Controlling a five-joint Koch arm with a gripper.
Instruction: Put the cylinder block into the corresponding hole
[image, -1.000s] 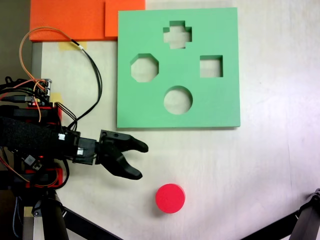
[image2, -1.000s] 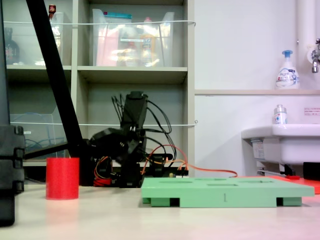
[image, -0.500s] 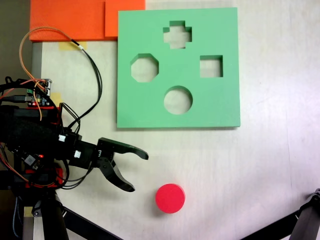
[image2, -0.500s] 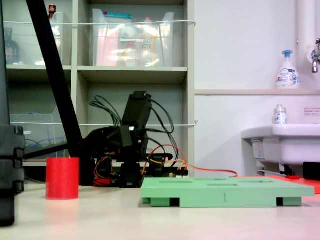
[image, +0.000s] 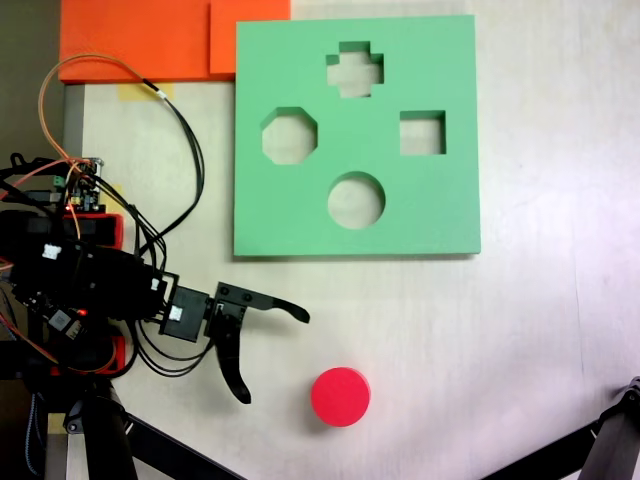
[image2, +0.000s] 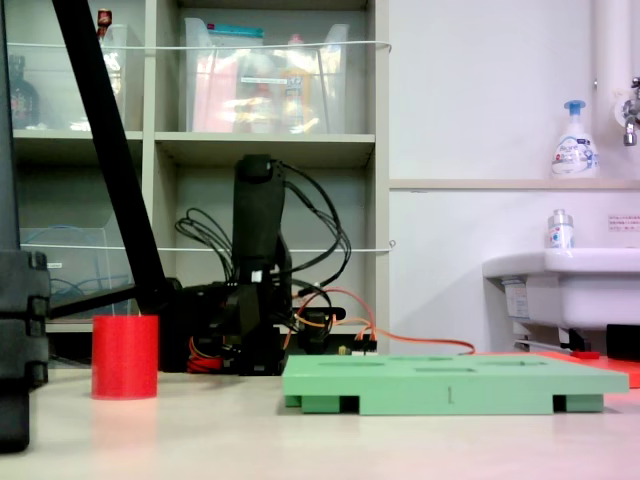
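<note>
Fixed view from above: gripper (image: 274, 356) spread wide apart, clamped on nothing, one finger reaching right, the other angled toward the bottom edge. Cylinder block (image: 340, 397) lay just right of the lower fingertip, apart from it, on the pale table (image: 540, 330). Corresponding hole (image: 356, 200) empty in the green foam board (image: 440, 215), well apart from the block. Arm's base partly cut off at the left edge, tangled in cables (image: 185, 150). From the low fixed view: block (image2: 125, 357) upright at left; gripper's tips hidden behind dark arm parts; board (image2: 450, 384) seen edge-on, holes hard to make out.
</note>
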